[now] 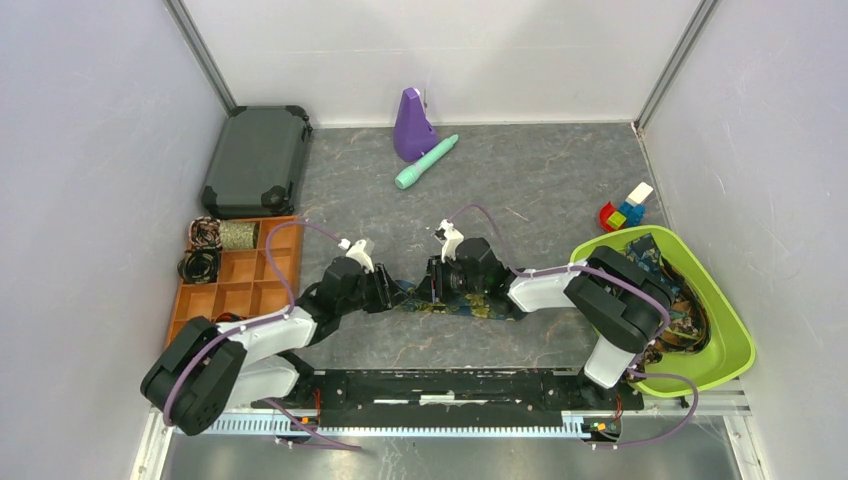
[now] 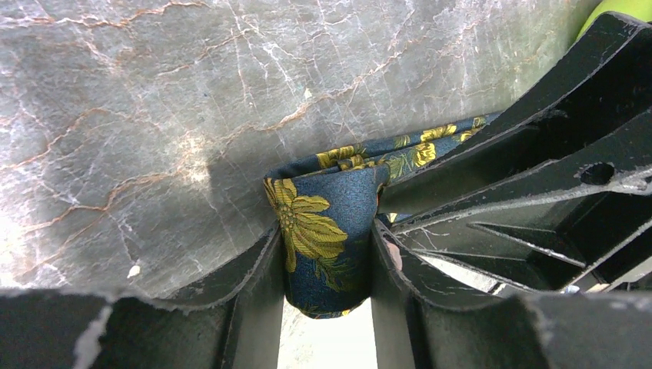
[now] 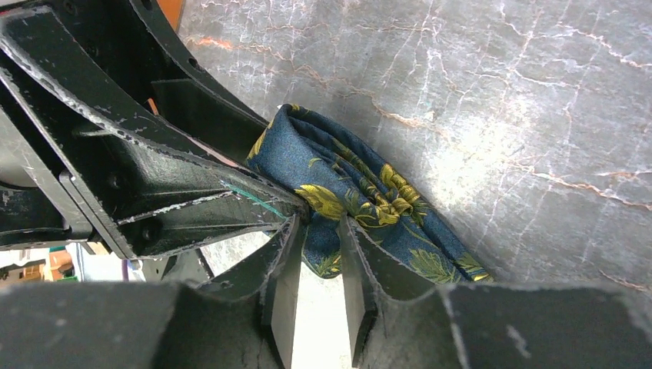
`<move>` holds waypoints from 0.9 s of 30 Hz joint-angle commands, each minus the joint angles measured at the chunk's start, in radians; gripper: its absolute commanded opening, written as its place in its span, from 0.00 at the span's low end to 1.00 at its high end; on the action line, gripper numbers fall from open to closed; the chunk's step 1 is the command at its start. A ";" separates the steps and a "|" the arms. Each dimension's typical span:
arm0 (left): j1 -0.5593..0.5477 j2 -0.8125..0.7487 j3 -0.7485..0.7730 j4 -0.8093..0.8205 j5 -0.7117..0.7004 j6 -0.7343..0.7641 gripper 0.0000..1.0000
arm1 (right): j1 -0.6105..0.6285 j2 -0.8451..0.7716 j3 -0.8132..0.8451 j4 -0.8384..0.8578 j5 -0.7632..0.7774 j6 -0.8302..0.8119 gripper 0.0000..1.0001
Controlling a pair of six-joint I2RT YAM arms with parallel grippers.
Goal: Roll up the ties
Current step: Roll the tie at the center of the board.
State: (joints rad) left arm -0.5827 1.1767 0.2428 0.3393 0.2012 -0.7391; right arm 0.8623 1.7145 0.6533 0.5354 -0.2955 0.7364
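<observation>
A navy tie with yellow flowers [image 1: 470,308] lies on the grey table between my two grippers. My left gripper [image 1: 398,296] is shut on its folded end [image 2: 327,231], the fabric pinched between both fingers. My right gripper [image 1: 432,290] is slightly open and opening at the same tie [image 3: 361,200] right beside the left one, its fingers [image 3: 281,261] parted at a bunched fold. More ties [image 1: 668,290] lie heaped in the green bin [image 1: 735,335] at the right. Rolled coils [image 1: 205,234] sit in the orange tray [image 1: 245,295] at the left.
A dark case [image 1: 258,158] lies at the back left. A purple cone-shaped object [image 1: 411,125] and a teal pen-like cylinder [image 1: 427,162] sit at the back middle. Coloured toy blocks [image 1: 624,211] stand behind the green bin. White walls close in both sides.
</observation>
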 commanded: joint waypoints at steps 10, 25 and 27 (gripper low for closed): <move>-0.039 -0.106 0.083 -0.319 -0.196 0.052 0.36 | 0.010 -0.071 0.058 -0.200 0.033 -0.038 0.39; -0.194 -0.024 0.252 -0.567 -0.473 0.082 0.35 | 0.033 -0.012 0.125 -0.207 0.024 -0.033 0.30; -0.202 -0.018 0.262 -0.581 -0.487 0.083 0.35 | 0.034 -0.024 0.117 -0.210 0.022 -0.038 0.30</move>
State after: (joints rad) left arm -0.7689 1.1366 0.4759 -0.1345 -0.1875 -0.7162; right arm 0.8902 1.7016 0.7414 0.3187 -0.2771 0.7162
